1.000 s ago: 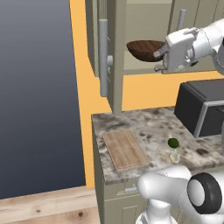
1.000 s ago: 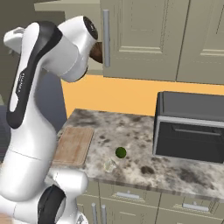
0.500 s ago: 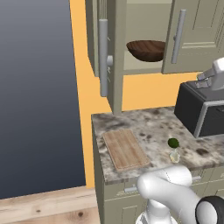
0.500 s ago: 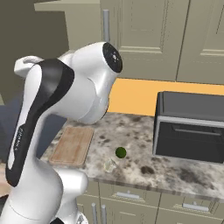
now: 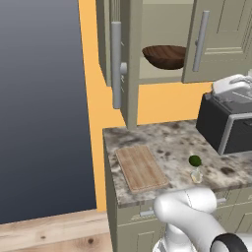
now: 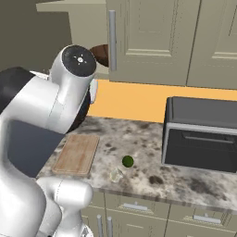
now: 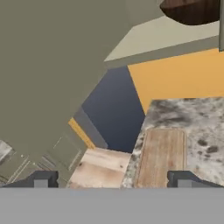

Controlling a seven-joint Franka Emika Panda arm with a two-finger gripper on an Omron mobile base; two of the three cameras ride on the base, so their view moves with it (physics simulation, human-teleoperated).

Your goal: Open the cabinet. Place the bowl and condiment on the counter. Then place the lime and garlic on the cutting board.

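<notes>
Cabinet [image 5: 123,59] door stood open, so the bowl [image 5: 166,56] sat exposed on its shelf. My gripper [image 7: 113,179] fingers were spread wide, empty, looking down past the cutting board [image 7: 159,155]. Lime [image 5: 195,160] sat on the counter [image 5: 167,142].

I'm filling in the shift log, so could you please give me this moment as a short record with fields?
cabinet: left door swung open, right door closed
bowl: on the cabinet shelf
cutting board: bare, flat on the counter near its left end
lime: on the counter, right of the board
garlic: on the counter, just in front of the lime
black appliance: on the counter, at the right
gripper: open, holding nothing, looking down over the board
</notes>
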